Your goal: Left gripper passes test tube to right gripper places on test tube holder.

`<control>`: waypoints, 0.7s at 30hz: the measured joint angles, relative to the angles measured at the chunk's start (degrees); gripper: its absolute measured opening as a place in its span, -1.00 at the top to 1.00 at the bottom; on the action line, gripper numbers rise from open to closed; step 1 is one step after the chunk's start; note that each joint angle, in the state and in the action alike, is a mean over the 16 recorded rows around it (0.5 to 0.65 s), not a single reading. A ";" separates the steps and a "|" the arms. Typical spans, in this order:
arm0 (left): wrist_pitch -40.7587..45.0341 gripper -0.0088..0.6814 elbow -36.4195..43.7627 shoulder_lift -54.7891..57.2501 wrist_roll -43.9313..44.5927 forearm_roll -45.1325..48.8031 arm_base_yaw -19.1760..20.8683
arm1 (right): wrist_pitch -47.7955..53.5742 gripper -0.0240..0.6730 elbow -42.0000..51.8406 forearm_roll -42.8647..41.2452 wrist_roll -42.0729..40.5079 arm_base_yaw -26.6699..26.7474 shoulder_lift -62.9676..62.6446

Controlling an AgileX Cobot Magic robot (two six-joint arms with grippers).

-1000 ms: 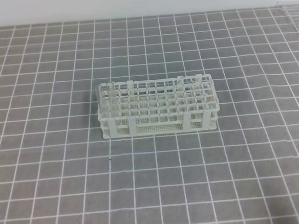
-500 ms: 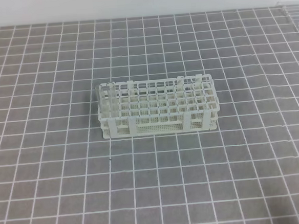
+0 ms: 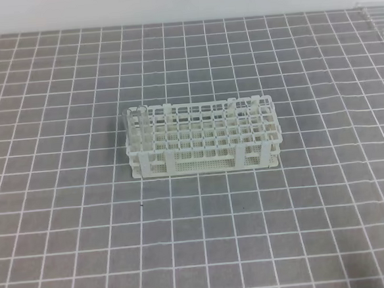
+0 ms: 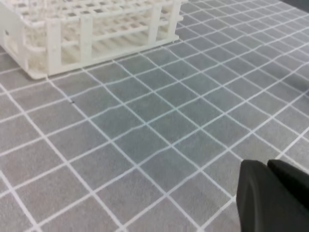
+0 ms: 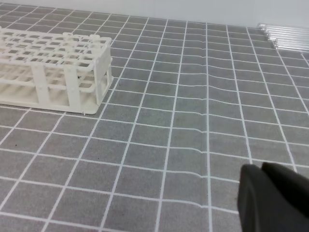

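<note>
The white test tube holder (image 3: 203,136) stands mid-table and also shows in the left wrist view (image 4: 87,29) and the right wrist view (image 5: 53,63). Two clear test tubes stand upright in the holder's left end. More clear tubes (image 5: 285,37) lie at the far right back edge (image 3: 374,12). Neither gripper appears in the high view. The left gripper (image 4: 268,169) shows only as black fingertips pressed together at the bottom right of its wrist view, holding nothing. The right gripper (image 5: 263,171) looks the same, shut and empty, well short of the holder.
A grey mat with a white grid (image 3: 251,232) covers the table. A pale wall runs along the back edge.
</note>
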 joint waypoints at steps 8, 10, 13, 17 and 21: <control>-2.29 0.97 0.10 -0.07 4.88 2.00 7.66 | 0.00 0.93 0.00 0.01 0.00 0.00 0.02; -3.12 0.97 0.05 -0.10 6.22 1.84 11.49 | 0.00 0.93 0.00 0.03 0.00 0.00 0.03; -4.46 0.97 0.05 -0.22 8.21 0.87 18.33 | 0.00 0.93 0.00 0.05 0.00 0.00 0.05; -5.09 0.98 0.05 -1.64 10.10 -1.36 27.38 | 0.00 0.93 0.00 0.08 0.00 0.00 0.07; -3.60 0.98 -0.05 -4.00 10.23 -3.82 34.31 | 0.00 0.93 0.00 0.12 0.00 0.00 0.09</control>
